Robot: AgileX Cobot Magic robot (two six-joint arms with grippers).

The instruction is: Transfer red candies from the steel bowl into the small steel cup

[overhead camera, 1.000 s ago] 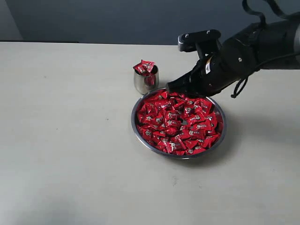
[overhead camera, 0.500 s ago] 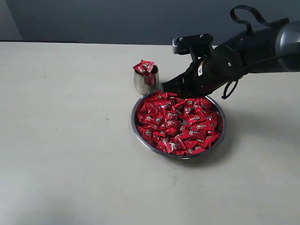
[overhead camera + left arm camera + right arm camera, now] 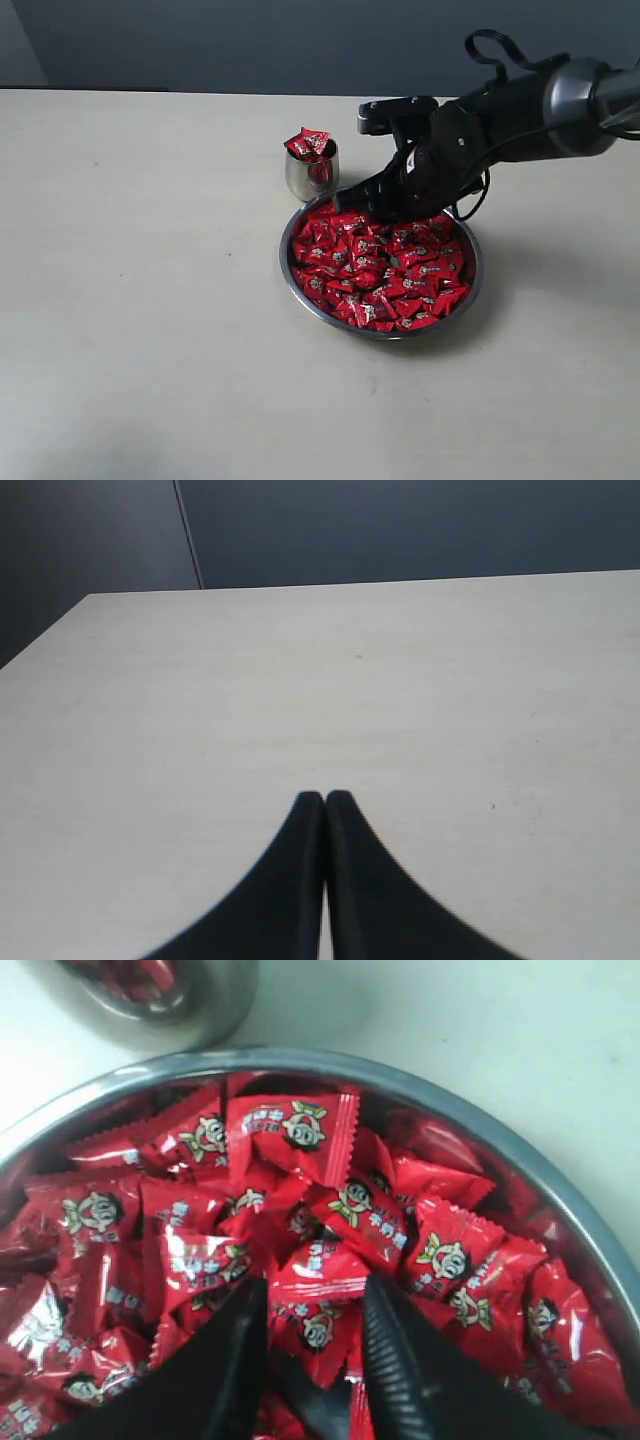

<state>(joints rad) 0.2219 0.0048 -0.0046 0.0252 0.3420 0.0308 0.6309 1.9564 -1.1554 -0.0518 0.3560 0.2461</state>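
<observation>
— Right wrist view is consulted first: how far along is the transfer judged to be?
— It is read outward from the right gripper. No candy is seen lifted clear of the heap. The red candies are piled thick across the steel bowl. In the exterior view the small steel cup is stood just beside the bowl's far-left rim, and the candies in the cup are heaped above its lip. Some transfer is therefore judged done. By far the larger part is left in the bowl, though little room is seen in the cup.
— How is the right gripper set?
— Its jaws are held apart, partly spread, with one candy seen below the gap. The tips are still above the wrappers, so neighbouring candies are not yet touched. A closed grip is not shown; the candy is judged not yet clamped.
— And the left gripper?
— Its fingers are pressed together with nothing between them. Only bare table is seen beneath it, and neither bowl nor cup is caught in that view.
</observation>
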